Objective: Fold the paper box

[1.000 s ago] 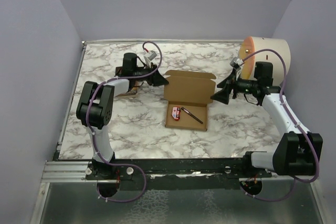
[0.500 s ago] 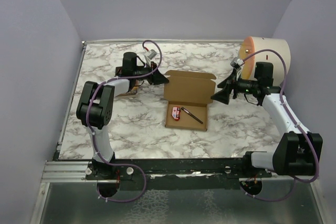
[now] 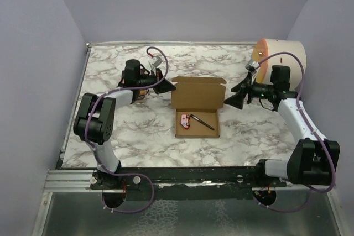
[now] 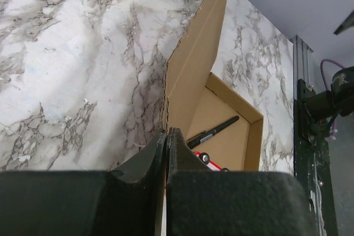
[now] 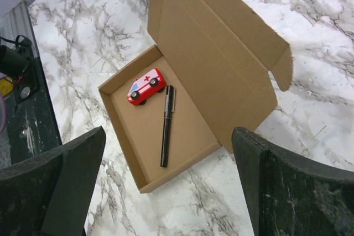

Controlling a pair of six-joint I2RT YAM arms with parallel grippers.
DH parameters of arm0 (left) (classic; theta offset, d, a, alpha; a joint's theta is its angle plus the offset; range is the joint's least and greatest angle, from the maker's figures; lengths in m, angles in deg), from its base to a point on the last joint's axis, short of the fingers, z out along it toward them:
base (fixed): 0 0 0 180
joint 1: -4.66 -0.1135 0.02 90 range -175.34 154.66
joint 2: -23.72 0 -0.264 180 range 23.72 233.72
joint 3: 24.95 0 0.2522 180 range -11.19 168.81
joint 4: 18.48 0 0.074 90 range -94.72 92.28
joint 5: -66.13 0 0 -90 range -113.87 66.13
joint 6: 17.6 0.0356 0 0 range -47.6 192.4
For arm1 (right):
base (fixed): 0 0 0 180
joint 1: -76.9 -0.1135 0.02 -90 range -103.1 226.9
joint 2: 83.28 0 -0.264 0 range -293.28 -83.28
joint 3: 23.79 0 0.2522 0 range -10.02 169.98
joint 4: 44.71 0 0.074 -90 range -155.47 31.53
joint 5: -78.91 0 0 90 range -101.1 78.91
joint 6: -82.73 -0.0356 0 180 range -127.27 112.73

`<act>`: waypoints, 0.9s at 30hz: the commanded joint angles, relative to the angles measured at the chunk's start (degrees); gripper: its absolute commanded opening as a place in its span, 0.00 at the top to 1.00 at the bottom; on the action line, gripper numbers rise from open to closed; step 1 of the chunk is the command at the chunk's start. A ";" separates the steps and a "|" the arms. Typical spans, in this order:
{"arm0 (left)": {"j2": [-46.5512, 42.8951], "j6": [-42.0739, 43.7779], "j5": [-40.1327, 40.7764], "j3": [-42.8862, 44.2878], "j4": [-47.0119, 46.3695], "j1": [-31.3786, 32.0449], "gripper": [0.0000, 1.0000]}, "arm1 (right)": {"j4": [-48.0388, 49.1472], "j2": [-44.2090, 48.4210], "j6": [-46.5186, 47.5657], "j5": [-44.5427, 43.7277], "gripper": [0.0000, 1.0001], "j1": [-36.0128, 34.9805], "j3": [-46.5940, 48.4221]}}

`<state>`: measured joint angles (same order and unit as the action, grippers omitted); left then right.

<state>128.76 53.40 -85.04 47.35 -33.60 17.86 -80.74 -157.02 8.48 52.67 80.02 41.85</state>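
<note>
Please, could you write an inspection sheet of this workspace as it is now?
Surface: marble table.
Job's things: box, lid raised; toy ambulance and pen inside.
Clutter: cream cylinder far right; book, mostly hidden under left arm.
Grippers: left gripper shut on lid's edge; right gripper open beside lid.
Cables: purple cables loop along both arms.
Surroundings: plain walls; metal rail at near edge.
</note>
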 commanded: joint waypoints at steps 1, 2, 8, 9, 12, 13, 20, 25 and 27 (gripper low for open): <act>-7.33 5.64 1.81 -4.70 -2.76 -0.09 1.00 | -0.21 -1.18 2.09 2.81 0.03 1.76 1.93; -9.06 6.48 2.25 -5.68 -2.53 -0.23 1.00 | -0.81 -1.93 2.83 2.85 0.03 1.88 2.73; -14.37 9.67 3.33 -10.34 -1.17 -0.56 1.00 | -6.23 -7.61 10.28 2.50 0.08 1.66 9.69; -14.71 9.84 3.33 -10.58 -1.11 -0.52 1.00 | -6.62 -8.92 10.96 2.12 0.09 1.47 10.76; -15.34 10.40 3.42 -11.05 -0.50 -0.56 1.00 | -8.42 -12.87 12.81 0.18 0.13 0.18 14.43; -15.46 10.66 3.47 -11.15 -0.29 -0.58 1.00 | -9.34 -14.11 13.54 -0.29 0.14 -0.38 15.67; -16.20 12.16 3.90 -11.52 1.26 -0.55 1.00 | -13.05 -21.37 16.37 -3.98 0.20 -3.11 20.56; -16.42 12.33 3.91 -11.44 1.48 -0.55 1.00 | -13.44 -23.55 17.33 -5.10 0.23 -3.11 21.20; -16.43 12.38 3.87 -11.34 1.55 -0.58 1.00 | -13.75 -24.45 17.89 -5.00 0.26 -3.11 21.52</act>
<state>114.49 64.13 -81.28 36.19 -32.40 17.51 -92.56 -180.08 24.08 49.26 76.85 61.17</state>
